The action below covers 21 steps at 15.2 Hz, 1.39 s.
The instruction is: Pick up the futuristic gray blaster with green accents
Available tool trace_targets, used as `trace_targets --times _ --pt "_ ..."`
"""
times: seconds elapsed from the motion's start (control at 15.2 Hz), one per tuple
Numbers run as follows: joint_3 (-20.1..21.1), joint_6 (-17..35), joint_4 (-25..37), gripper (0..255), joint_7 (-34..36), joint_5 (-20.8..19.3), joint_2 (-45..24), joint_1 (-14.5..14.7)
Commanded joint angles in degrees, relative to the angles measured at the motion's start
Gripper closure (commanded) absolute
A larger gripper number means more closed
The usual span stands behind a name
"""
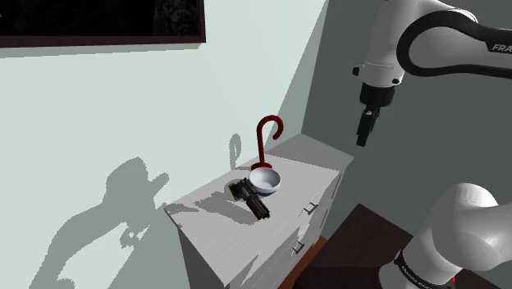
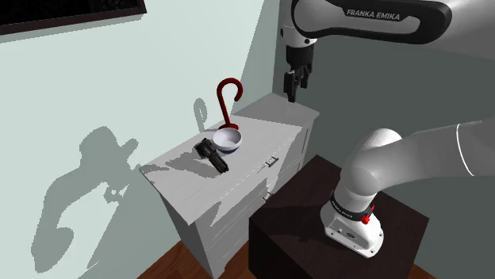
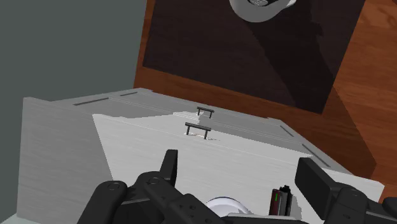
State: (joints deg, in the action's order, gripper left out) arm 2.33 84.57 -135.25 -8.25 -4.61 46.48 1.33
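Gripper point(image 1: 362, 135) hung wide open, high above the dresser point(image 1: 238, 242). Dark blaster point(image 1: 249, 199) lay just beside the white bowl point(image 1: 266, 180), near the top's wall-side edge.

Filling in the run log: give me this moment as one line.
phase: pre-grasp | gripper: open, empty, raised | blaster: on dresser beside bowl, untouched

You have one dark blaster point(image 1: 250, 199), one white bowl point(image 1: 266, 181) and one red hooked cane point(image 1: 263, 141) on one white dresser point(image 1: 223, 240) with two drawer handles point(image 3: 198, 130).
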Motion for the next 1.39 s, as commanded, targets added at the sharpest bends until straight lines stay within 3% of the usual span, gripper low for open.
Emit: trace_targets --times 0.0,0.66,1.32 --pt "0.0 0.0 0.0 0 0.0 0.0 0.0 0.0" --pt "5.1 14.8 1.0 0 8.2 4.3 -17.3 0.9" --pt "9.2 26.1 9.7 0 15.9 5.0 -38.3 1.5"
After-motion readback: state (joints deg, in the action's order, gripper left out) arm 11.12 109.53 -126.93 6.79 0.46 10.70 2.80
